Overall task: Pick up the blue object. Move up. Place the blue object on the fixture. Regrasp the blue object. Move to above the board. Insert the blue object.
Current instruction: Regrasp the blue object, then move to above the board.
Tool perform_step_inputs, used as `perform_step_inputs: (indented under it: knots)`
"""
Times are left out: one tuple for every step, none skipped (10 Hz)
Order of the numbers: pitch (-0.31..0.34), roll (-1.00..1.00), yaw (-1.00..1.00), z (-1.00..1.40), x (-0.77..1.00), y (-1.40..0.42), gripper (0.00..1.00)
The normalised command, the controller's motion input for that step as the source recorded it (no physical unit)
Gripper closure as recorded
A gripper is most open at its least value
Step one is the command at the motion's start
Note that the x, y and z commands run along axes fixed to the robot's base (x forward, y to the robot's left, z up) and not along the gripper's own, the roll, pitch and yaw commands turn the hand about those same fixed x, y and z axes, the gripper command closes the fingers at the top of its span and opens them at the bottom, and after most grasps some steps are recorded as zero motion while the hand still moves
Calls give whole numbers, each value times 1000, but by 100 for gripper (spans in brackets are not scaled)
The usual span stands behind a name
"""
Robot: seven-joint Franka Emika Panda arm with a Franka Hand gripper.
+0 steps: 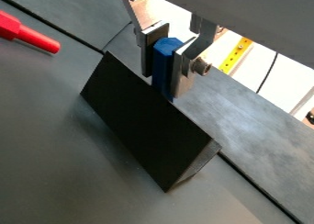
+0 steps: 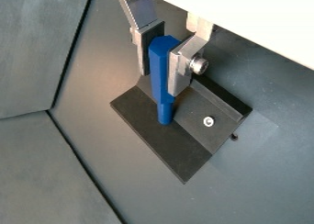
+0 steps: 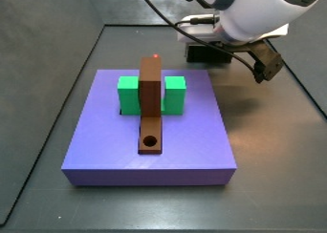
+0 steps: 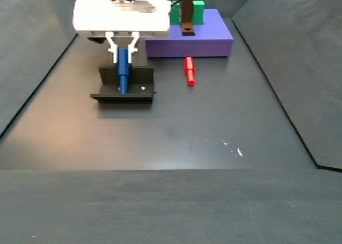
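One blue object (image 2: 162,79) is what I see between the gripper's (image 2: 164,46) silver plates in both wrist views; it stands upright, the plates closed against its upper part, and its lower end meets the base plate of the fixture (image 2: 196,136). In a side view the blue object (image 4: 124,68) hangs straight down from the gripper (image 4: 123,51) over the fixture (image 4: 123,91), which sits on the dark floor well apart from the other pieces; in a wrist view the fixture's (image 1: 147,127) dark upright face stands just beside the peg (image 1: 163,62). A red peg (image 4: 190,70) lies flat on the floor beside the lilac-blue slab (image 3: 102,151); on that slab I see the board (image 3: 151,108), its round hole near the low end, standing upright in the gap of the green block (image 3: 173,94).
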Motion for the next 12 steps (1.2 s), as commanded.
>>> perform_step_inputs:
  knots:
    - [0, 0, 0, 0, 0, 0, 100]
    - [0, 0, 0, 0, 0, 0, 100]
    - [0, 0, 0, 0, 0, 0, 100]
    - [0, 0, 0, 0, 0, 0, 100]
    - [0, 0, 0, 0, 0, 0, 100]
    - [0, 0, 0, 0, 0, 0, 100]
    - [0, 0, 0, 0, 0, 0, 100]
    - [0, 0, 0, 0, 0, 0, 100]
    - [0, 0, 0, 1400, 0, 0, 100]
    - [35, 12, 55, 1400, -24, 6, 100]
    - [20, -29, 45, 1400, -44, 12, 100]
    - [-10, -12, 47, 1400, -39, 20, 100]
